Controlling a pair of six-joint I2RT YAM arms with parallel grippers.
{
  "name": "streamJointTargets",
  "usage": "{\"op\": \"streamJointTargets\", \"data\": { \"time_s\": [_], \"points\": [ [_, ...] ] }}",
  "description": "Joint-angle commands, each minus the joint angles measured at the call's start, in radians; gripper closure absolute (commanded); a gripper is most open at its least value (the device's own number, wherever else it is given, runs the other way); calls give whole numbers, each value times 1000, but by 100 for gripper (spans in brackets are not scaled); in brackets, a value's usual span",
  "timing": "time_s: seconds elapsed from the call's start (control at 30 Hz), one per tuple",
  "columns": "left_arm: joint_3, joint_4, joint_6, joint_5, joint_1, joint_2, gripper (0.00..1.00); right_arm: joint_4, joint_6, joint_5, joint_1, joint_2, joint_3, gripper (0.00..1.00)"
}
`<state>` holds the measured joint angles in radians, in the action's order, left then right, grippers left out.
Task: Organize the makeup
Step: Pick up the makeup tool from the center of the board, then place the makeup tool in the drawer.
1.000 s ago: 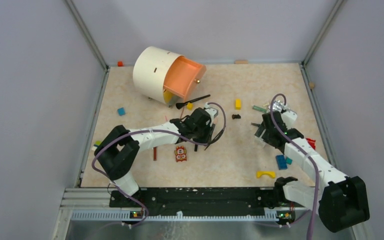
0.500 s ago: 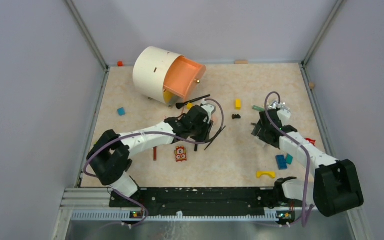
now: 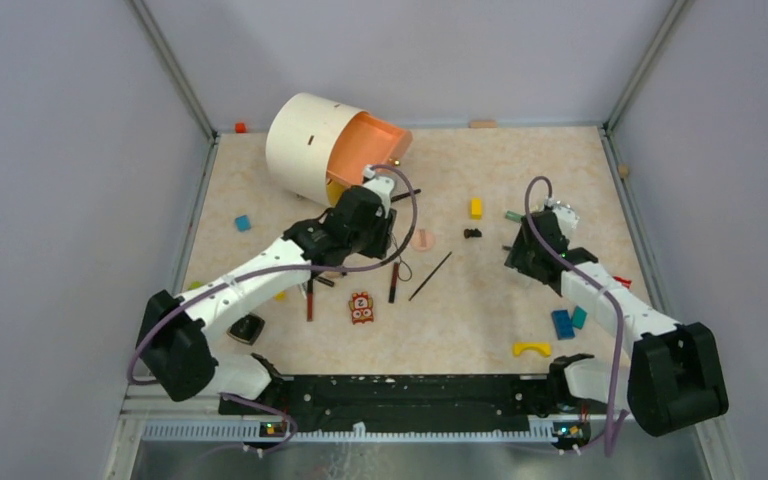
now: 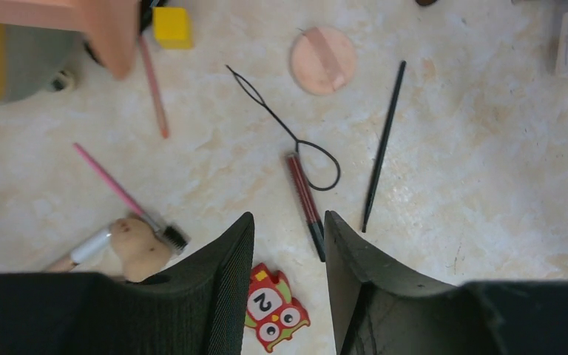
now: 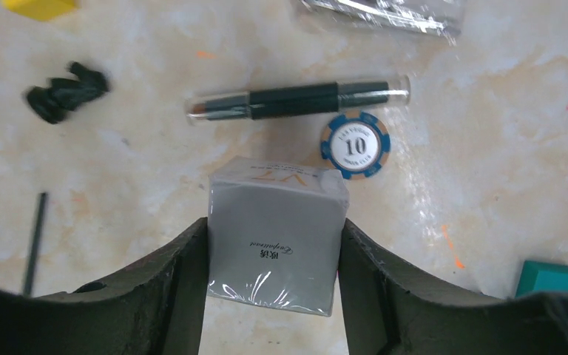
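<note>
1. Right claw: jaws flank a grey wrapped box, pads against both its sides; whether they clamp it cannot be told.
2. The box sits directly between these jaws, at the right of the desk and well apart from the drum; the right arm is nearer.
3. Tube stick lies just beyond the box, its long axis running finger to finger; a chip sits between them.
4. Left claw: jaws apart, empty.
5. Ahead of it lie the red pencil, wire loop and black stick, axes roughly along its reach; the puff lies farther.
6. Drawer stands open from the drum, ahead-left of the left claw; contents not visible.
</note>
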<state>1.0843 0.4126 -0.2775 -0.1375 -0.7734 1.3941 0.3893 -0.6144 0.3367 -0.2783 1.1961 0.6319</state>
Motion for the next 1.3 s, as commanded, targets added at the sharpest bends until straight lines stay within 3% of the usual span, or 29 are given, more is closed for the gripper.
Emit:
{"op": "streamJointTargets", "data": {
  "time_s": [0.0, 0.13, 0.2, 0.37, 0.5, 0.7, 0.93, 1.03, 1.27],
  "points": [
    [124, 147, -1, -73, 34, -90, 54, -120, 92, -76, 8, -76, 154, 88],
    [168, 201, 33, -230, 41, -187, 49, -306, 102, -291, 3, -23, 266, 90],
    [111, 156, 60, -312, 80, -250, 47, -413, 88, -444, 1, 39, 332, 92],
    [11, 126, 53, -188, 339, -356, 42, -522, 195, -579, -88, 236, 635, 93],
    [-61, 103, 49, -215, 405, -410, 39, -463, 362, -647, -173, 402, 902, 93],
    [-129, 60, 47, -236, 456, -432, 39, -321, 498, -859, -190, 663, 1259, 94],
    [-149, 46, 43, -166, 530, -435, 42, -27, 736, -875, -236, 923, 1673, 97],
    [-151, 48, 45, -166, 537, -437, 42, -14, 769, -858, -254, 978, 1751, 97],
    [-156, 42, 52, -142, 551, -439, 41, -32, 831, -813, -292, 991, 1736, 100]
  ]
}}
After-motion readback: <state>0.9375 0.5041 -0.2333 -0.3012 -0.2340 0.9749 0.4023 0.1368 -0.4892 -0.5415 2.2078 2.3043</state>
